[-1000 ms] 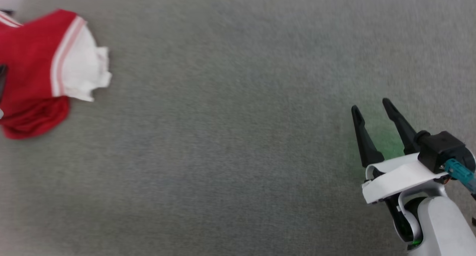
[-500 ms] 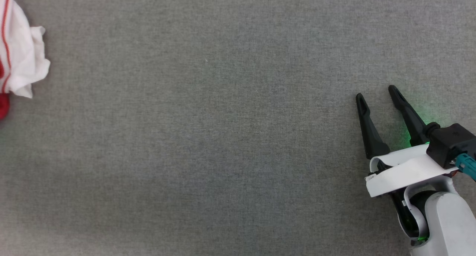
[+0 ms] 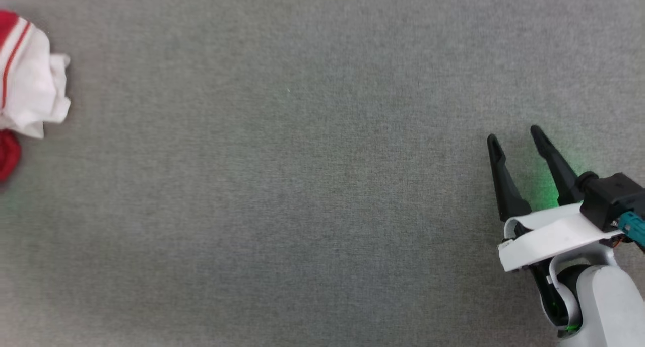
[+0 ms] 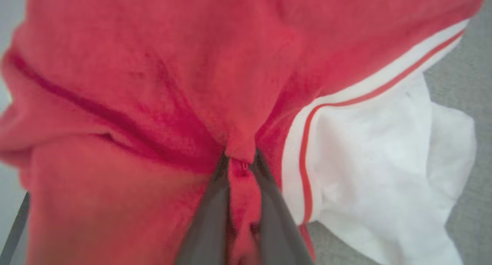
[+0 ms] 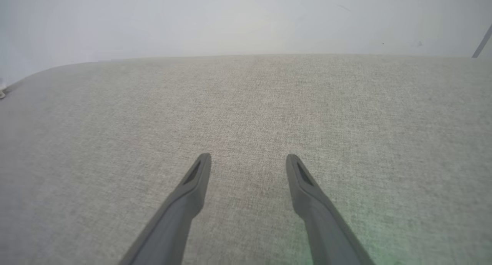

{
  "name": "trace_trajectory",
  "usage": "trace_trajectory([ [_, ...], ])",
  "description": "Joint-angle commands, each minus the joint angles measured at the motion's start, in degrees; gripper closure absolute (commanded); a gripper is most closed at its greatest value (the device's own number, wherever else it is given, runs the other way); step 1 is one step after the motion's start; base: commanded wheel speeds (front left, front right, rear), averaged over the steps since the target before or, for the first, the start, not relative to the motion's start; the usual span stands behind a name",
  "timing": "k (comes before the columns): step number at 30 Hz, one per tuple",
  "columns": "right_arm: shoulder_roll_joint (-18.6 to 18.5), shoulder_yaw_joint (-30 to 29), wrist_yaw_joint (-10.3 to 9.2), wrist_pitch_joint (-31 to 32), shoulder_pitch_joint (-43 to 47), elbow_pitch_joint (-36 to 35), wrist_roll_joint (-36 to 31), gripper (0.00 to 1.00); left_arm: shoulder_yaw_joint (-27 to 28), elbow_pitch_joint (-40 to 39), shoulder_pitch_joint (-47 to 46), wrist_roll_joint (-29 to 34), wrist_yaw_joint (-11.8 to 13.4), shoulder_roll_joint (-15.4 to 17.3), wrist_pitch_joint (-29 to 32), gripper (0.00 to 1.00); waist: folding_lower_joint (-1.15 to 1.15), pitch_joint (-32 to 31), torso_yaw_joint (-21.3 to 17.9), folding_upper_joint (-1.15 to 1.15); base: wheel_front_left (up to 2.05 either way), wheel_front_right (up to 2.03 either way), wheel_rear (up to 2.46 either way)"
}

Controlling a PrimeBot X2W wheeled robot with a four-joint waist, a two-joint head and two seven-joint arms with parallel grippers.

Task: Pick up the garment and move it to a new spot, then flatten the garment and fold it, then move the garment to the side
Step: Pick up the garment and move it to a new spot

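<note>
The red garment (image 4: 153,65) with a white sleeve (image 4: 376,172) and red-and-white striped trim lies bunched in the left wrist view. My left gripper (image 4: 240,159) is shut on a pinched fold of its red cloth. In the head view a crumpled part of the garment (image 3: 25,85) shows at the far left edge, most of it cut off. My right gripper (image 3: 514,135) stands open at the lower right, far from the garment, with nothing between its fingers (image 5: 200,172). The black print is hidden.
A grey fabric surface (image 3: 302,186) spreads across the head view. In the right wrist view its far edge (image 5: 246,56) meets a pale wall, and a thin dark rod (image 5: 482,42) shows at the upper right.
The garment has shifted left to the edge of the head view, then crept slightly back and down. The right gripper stays open and sits a little lower in the picture.
</note>
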Motion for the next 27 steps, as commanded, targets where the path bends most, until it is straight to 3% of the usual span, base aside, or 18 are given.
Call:
trace_trajectory([
  [1, 0.10, -0.01, -0.08, -0.74, 0.58, 0.74, 0.90, 0.00, -0.43, -0.26, -0.21, -0.04, 0.23, 1.13, -1.27, 1.00, 0.00, -3.19, 1.02, 0.00, 0.00, 0.00, 0.00],
  [15, 0.65, 0.18, -0.08, -4.41, 2.98, 6.36, 4.27, 0.00, -5.86, -8.76, -3.40, 2.43, 0.23, 6.98, -11.03, 1.00, 0.00, -14.17, 2.91, 0.00, 0.00, 0.00, 0.00],
  [27, 0.94, 0.01, -0.08, -6.80, 5.03, 9.14, 6.57, 0.00, -8.33, -18.59, -5.15, 3.78, 0.27, 12.62, -10.97, 1.00, 0.00, -21.29, 2.07, 0.00, 0.00, 0.00, 0.00],
])
